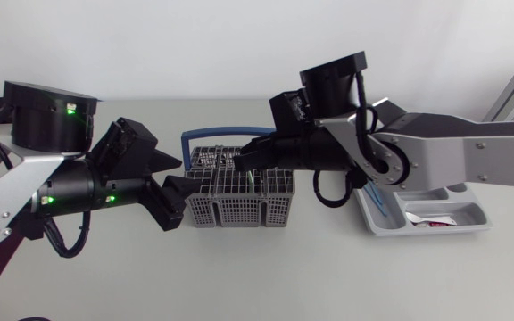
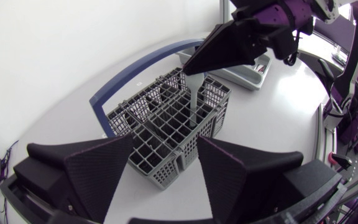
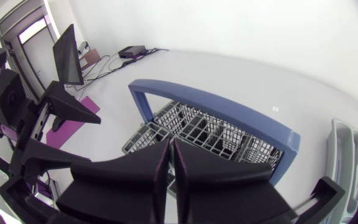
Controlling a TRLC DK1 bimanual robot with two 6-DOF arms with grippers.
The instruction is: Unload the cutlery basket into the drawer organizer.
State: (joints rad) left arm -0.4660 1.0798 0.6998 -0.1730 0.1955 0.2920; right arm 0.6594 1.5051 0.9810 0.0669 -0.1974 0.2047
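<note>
At the left of the table (image 1: 284,276), the left arm lies low with its gripper (image 1: 184,176) pointed at the left end of the cutlery basket (image 1: 239,203). Its jaws are spread wide and hold nothing, and in the left wrist view the basket's near end sits just ahead of the gap between the two fingers (image 2: 98,171). The grey wire basket stands upright in the middle of the table, with its blue handle (image 1: 205,135) raised over the far side. The right arm comes in from the right and reaches across the top of the basket. The right gripper (image 1: 244,163) hangs over the compartments with its jaws pinched together on the top of a pale utensil (image 2: 193,99), whose lower end is still down in a middle compartment. To the right of the basket, under the right arm, lies the grey drawer organizer (image 1: 426,230), with a blue-handled piece (image 1: 376,196) in one slot and a small red and white item (image 1: 433,221) in another.
</note>
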